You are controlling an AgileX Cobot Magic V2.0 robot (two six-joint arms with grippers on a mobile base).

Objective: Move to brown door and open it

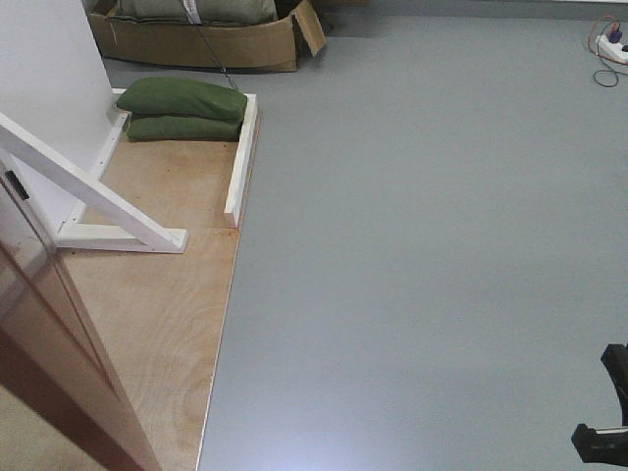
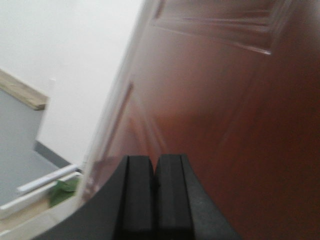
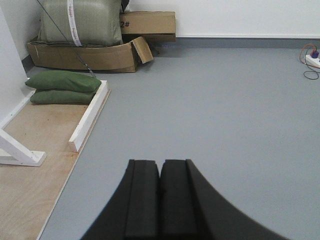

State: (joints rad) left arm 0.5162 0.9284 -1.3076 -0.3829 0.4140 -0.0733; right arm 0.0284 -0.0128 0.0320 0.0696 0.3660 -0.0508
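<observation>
The brown door point(image 2: 230, 100) fills the middle and right of the left wrist view, glossy reddish-brown with a recessed panel, very close and blurred. My left gripper point(image 2: 155, 160) is shut with nothing between its fingers, its tips right at the door's face near the door's pale left edge. In the front view the door point(image 1: 49, 334) stands at the lower left, swung out over the plywood base point(image 1: 167, 304). My right gripper point(image 3: 160, 163) is shut and empty, hanging over grey floor point(image 3: 225, 110) away from the door.
White wooden frame braces point(image 1: 108, 201) and a white rail point(image 1: 240, 162) sit on the plywood. Two green sandbags point(image 1: 186, 103) lie behind them, cardboard boxes point(image 1: 196, 39) beyond. A power strip with cable point(image 1: 610, 44) lies far right. A black arm part point(image 1: 603, 432) shows at lower right.
</observation>
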